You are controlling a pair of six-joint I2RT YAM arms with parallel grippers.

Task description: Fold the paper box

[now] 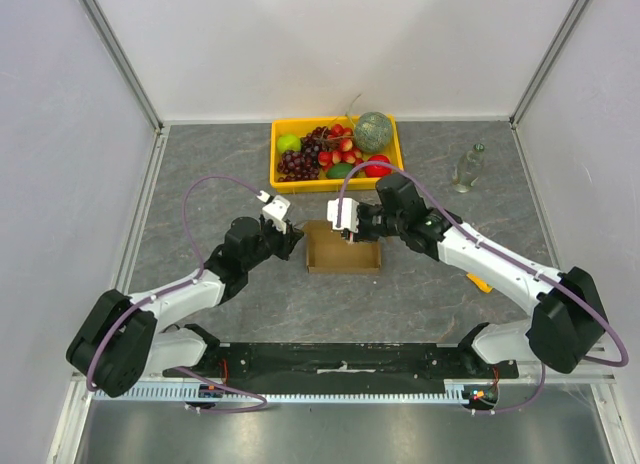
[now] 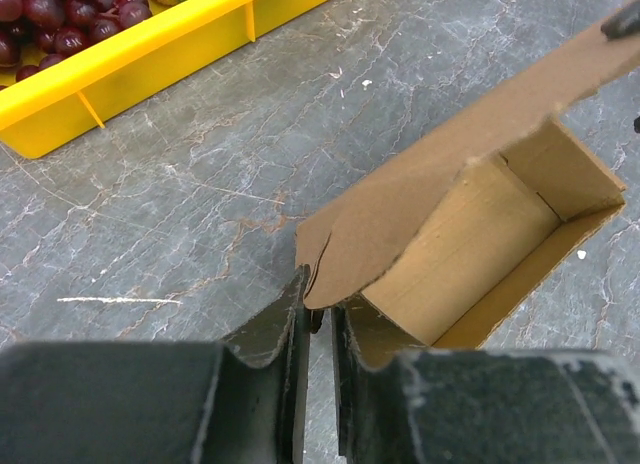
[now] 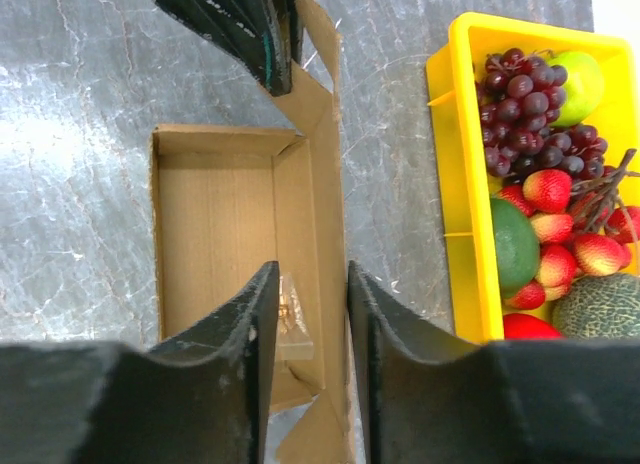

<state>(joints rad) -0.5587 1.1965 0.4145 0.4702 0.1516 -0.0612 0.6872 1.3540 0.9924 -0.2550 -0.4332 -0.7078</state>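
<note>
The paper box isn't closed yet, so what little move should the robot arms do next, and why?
Probably the right gripper should move to the raised flap's free corner and grip it, while the left keeps hold. The left gripper pinches the flap's corner, and the right gripper straddles the same far side near the middle. The paper box lies open on top, its inside uncovered.

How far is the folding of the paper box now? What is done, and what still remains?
Done: the paper box stands as a shallow tray with its side walls up. In hand: the left gripper pinches a corner of the lid flap, which is raised, not closed; the right gripper straddles the long wall beside it, though its grip is unclear. Left: bring the lid down and tuck it in.
</note>
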